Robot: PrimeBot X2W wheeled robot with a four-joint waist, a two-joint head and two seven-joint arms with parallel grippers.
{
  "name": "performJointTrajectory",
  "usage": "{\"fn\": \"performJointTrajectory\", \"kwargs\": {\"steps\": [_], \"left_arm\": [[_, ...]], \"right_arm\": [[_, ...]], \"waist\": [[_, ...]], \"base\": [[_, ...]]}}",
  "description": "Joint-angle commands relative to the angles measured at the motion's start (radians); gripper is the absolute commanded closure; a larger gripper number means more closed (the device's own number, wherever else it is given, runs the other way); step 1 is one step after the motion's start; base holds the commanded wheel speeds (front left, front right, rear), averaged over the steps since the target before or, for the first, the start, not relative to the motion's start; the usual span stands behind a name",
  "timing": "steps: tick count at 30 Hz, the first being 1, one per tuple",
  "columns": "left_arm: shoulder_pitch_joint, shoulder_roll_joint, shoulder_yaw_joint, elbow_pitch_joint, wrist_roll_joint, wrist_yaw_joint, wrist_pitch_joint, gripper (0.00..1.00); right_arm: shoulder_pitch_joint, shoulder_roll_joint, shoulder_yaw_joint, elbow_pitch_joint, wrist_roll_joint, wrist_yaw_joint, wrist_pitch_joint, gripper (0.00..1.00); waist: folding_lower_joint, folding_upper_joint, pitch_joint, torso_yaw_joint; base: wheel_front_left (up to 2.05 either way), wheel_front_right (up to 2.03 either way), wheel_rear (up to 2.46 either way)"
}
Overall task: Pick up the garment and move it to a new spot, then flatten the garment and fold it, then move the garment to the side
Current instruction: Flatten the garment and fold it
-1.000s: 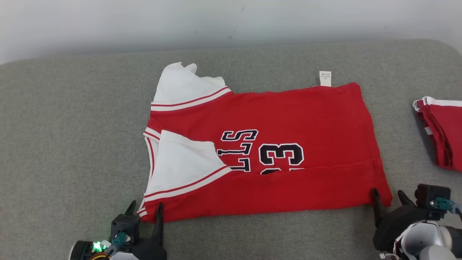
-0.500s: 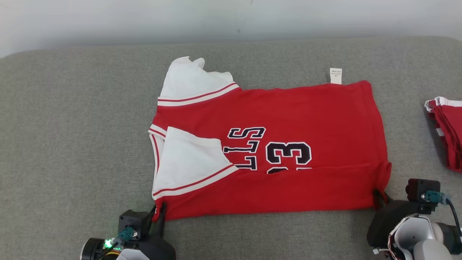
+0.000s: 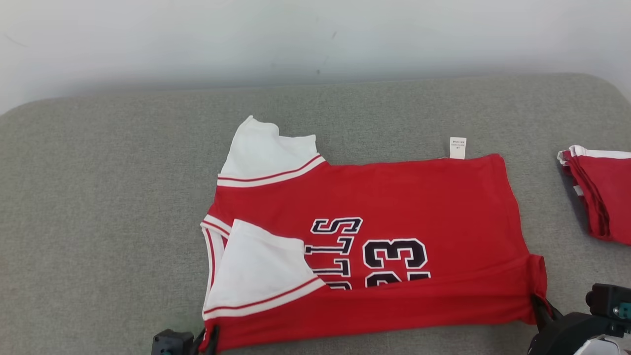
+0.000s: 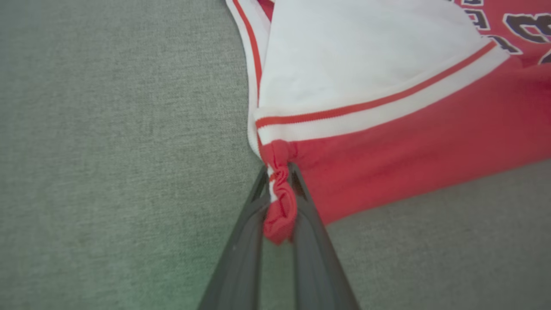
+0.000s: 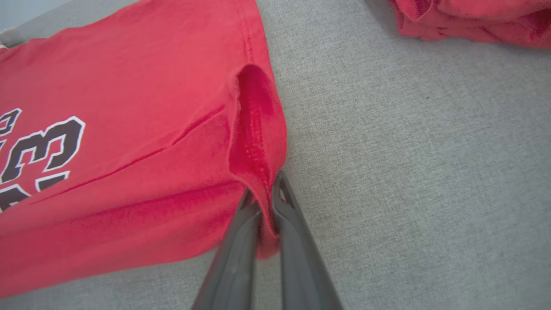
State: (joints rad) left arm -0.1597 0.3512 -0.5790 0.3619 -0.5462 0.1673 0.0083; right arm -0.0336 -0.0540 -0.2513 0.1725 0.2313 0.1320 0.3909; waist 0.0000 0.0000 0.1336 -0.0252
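The garment [image 3: 394,207] is a red jersey with white sleeves and a dark "23", lying sideways on the grey cushion, its near long edge folded over. My left gripper [image 3: 209,340] is shut on the garment's near left corner, and the left wrist view shows that corner bunched red cloth [image 4: 280,202] between the fingers [image 4: 241,241]. My right gripper [image 3: 537,303] is shut on the near right hem corner; in the right wrist view the hem [image 5: 256,129] stands up in a ridge pinched at the fingertips of my right gripper [image 5: 264,198].
A second folded red and white garment [image 3: 601,192] lies at the right edge of the grey cushion [image 3: 98,197], also seen as folded red cloth [image 5: 469,21] in the right wrist view. A pale wall [image 3: 315,39] runs behind the cushion.
Both grippers went from open beside the near corners to shut on them. The near edge has lifted slightly at both corners. The camera has tilted, shifting the whole picture down.
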Motion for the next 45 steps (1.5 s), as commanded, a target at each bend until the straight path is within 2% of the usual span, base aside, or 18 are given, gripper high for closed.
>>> {"fn": "performJointTrajectory", "kwargs": {"steps": [1, 6, 10, 11, 12, 13, 21, 26, 31, 35, 45], "left_arm": [[0.036, 0.02, -0.001, -0.015, -0.006, 0.011, 0.012, 1.0], [0.096, 0.036, -0.005, -0.084, -0.015, 0.041, 0.038, 1.0], [0.13, 0.045, -0.004, -0.104, -0.022, 0.058, 0.04, 1.0], [0.132, 0.045, -0.003, -0.107, -0.021, 0.06, 0.036, 0.78], [0.132, 0.045, -0.003, -0.107, -0.021, 0.06, 0.036, 0.78], [0.133, 0.046, -0.002, -0.111, -0.017, 0.066, 0.028, 0.02], [0.145, 0.056, 0.029, -0.125, -0.026, 0.092, -0.006, 0.0], [0.103, 0.091, 0.07, -0.165, -0.022, 0.096, -0.042, 0.0], [0.033, 0.119, 0.101, -0.203, -0.021, 0.103, -0.023, 0.0], [-0.063, 0.13, 0.111, -0.23, -0.032, 0.078, 0.02, 0.0], [-0.375, 0.127, 0.109, -0.154, -0.067, -0.019, 0.186, 0.0]], "right_arm": [[0.026, -0.004, -0.016, -0.026, 0.006, -0.003, 0.011, 1.0], [0.071, 0.001, -0.025, -0.06, 0.016, -0.003, 0.027, 1.0], [0.085, 0.002, -0.014, -0.033, 0.03, -0.003, 0.01, 0.99], [0.083, 0.002, -0.016, -0.029, 0.03, -0.003, -0.003, 0.64], [0.083, 0.002, -0.016, -0.029, 0.03, -0.003, -0.003, 0.64], [0.079, 0.001, -0.024, -0.023, 0.03, -0.003, -0.014, 0.0], [0.039, 0.003, -0.04, -0.02, 0.01, -0.003, -0.073, 0.0], [-0.007, 0.003, -0.038, -0.072, -0.019, -0.003, -0.049, 0.0], [-0.092, 0.001, -0.052, -0.097, -0.038, -0.003, 0.001, 0.0], [-0.179, -0.019, -0.038, -0.074, -0.048, -0.003, 0.04, 0.0], [-0.435, -0.057, 0.03, 0.023, -0.037, -0.003, 0.125, 0.0]], "waist": [[0.0, 0.0, -0.008, -0.01], [0.0, 0.0, -0.012, -0.017], [0.0, 0.0, -0.013, -0.02], [0.0, 0.0, -0.015, -0.02], [0.0, 0.0, -0.015, -0.02], [0.0, 0.0, -0.016, -0.02], [0.0, 0.0, -0.026, -0.026], [0.0, 0.0, -0.021, -0.03], [0.0, 0.0, 0.001, -0.036], [0.0, 0.0, 0.031, -0.041], [0.0, 0.0, 0.172, -0.086]], "base": [[0.0, 0.0, 0.0], [0.0, 0.0, 0.0], [0.0, 0.0, 0.0], [0.0, 0.0, 0.0], [0.0, 0.0, 0.0], [0.0, 0.0, 0.0], [0.0, 0.0, 0.0], [0.0, 0.0, 0.0], [0.0, 0.0, 0.0], [0.0, 0.0, 0.0], [0.0, 0.0, 0.0]]}}
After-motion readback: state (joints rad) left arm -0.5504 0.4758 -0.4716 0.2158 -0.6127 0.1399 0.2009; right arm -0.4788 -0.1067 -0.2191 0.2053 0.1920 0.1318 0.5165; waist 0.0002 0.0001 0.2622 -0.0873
